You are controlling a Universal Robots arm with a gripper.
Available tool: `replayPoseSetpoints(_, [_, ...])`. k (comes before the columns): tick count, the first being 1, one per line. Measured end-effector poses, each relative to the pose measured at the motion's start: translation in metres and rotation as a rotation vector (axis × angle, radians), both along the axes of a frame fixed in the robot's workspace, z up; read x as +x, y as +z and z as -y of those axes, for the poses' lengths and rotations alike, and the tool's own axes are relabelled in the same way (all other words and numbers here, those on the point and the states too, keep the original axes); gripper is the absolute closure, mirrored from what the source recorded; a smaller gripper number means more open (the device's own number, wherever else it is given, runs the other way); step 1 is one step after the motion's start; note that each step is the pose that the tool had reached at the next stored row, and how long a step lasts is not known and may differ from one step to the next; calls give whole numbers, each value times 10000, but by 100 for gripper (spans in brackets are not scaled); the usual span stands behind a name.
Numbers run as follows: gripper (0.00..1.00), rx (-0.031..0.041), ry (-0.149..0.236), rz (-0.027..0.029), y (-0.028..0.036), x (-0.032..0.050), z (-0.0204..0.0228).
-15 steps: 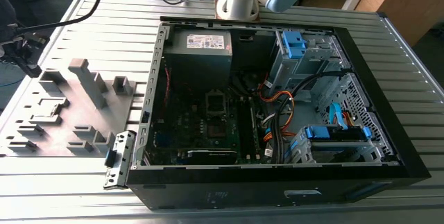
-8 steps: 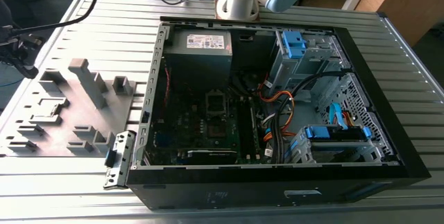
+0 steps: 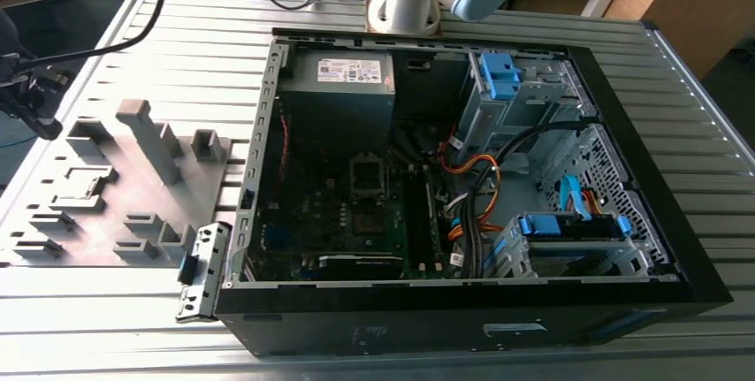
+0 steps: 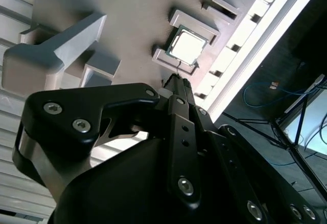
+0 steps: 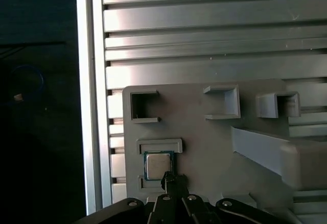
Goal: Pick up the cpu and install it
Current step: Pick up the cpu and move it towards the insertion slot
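The cpu (image 5: pixel 157 165) is a small square chip with a shiny metal top. It lies flat in a framed pocket of the grey fixture plate (image 5: pixel 204 142), close to the plate's edge, and it appears in the second wrist view too, cpu (image 4: pixel 187 47). My gripper (image 5: pixel 172 178) hovers above the plate, its black fingertips (image 4: pixel 177 81) pressed together beside the chip, apart from it and holding nothing. In the exterior view the open computer case (image 3: pixel 472 178) lies on the table, with the motherboard socket (image 3: pixel 368 178) near its middle.
The grey fixture plate (image 3: pixel 106 186) sits at the exterior view's left of the case and carries tall blocks (image 3: pixel 148 138) and empty pockets (image 5: pixel 144 106). The ribbed metal table (image 5: pixel 204 35) ends at an edge near the plate. Cables and blue drive cages (image 3: pixel 567 231) crowd the case.
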State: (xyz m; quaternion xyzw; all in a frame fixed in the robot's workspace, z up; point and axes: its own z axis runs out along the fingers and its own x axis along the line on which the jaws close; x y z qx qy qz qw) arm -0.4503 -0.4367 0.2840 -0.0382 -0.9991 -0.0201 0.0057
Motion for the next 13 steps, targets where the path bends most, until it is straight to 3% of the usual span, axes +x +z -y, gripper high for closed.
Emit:
replayPoseSetpoints(6, [89,-10,-2,-103,-67,-23,14])
replayPoseSetpoints(13, [89,-10,-1,-106,-72,-24,14])
